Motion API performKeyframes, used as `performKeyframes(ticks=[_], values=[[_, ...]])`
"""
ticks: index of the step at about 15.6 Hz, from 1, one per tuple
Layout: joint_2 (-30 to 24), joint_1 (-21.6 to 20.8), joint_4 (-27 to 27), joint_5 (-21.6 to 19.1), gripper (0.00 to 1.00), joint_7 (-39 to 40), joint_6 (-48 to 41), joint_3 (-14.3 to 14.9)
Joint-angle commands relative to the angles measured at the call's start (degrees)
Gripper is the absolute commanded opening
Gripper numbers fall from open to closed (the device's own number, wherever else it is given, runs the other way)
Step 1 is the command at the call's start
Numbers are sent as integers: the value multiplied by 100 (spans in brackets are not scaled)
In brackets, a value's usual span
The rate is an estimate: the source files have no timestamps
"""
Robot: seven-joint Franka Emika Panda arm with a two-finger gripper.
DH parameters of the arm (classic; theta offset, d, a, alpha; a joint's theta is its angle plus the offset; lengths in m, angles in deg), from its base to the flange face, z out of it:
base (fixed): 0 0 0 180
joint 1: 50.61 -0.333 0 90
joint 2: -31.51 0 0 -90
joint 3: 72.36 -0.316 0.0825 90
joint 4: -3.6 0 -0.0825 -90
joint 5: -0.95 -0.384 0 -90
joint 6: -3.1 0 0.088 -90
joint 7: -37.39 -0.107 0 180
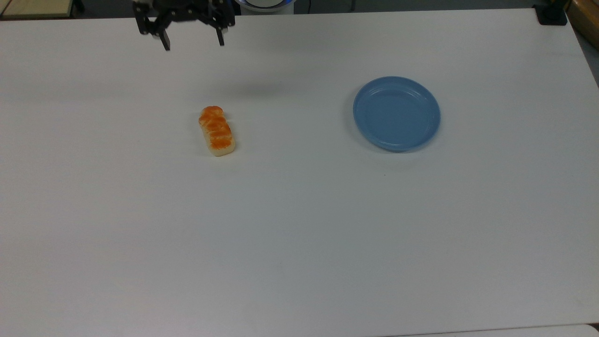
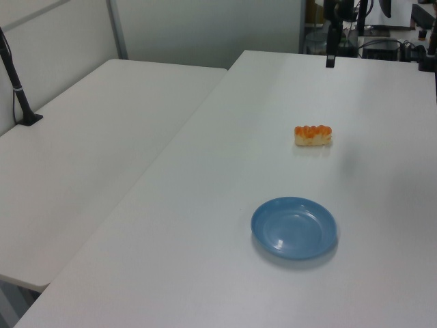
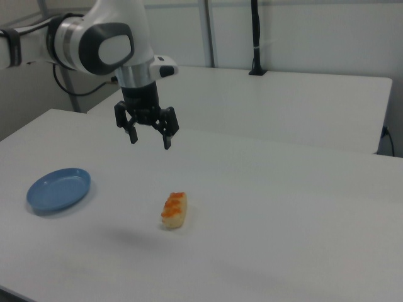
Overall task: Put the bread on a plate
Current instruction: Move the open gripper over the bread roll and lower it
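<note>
The bread [image 1: 216, 130] is a small cream loaf with an orange-brown segmented top, lying flat on the white table [image 1: 299, 234]; it shows too as the bread [image 2: 313, 134] and the bread [image 3: 174, 209]. The plate [image 1: 396, 113] is round, light blue and holds nothing, well to the top view's right of the loaf, also seen as the plate [image 2: 294, 227] and the plate [image 3: 59, 189]. My gripper [image 1: 193, 45] hangs open in the air near the table's far edge, above and apart from the bread, and shows as the gripper [image 3: 150, 140] too, its fingers pointing down.
A second white table [image 2: 89, 157] adjoins on the left view's left, with a black pole [image 2: 15, 82] clamped to it. A black clamp [image 1: 551, 15] sits at the top view's upper right corner. My arm [image 3: 101, 41] reaches in from the right view's upper left.
</note>
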Motion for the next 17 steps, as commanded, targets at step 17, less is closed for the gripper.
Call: performKeyframes(ticks=[17], values=[[811, 13, 1724, -233, 100, 215, 2777, -273]])
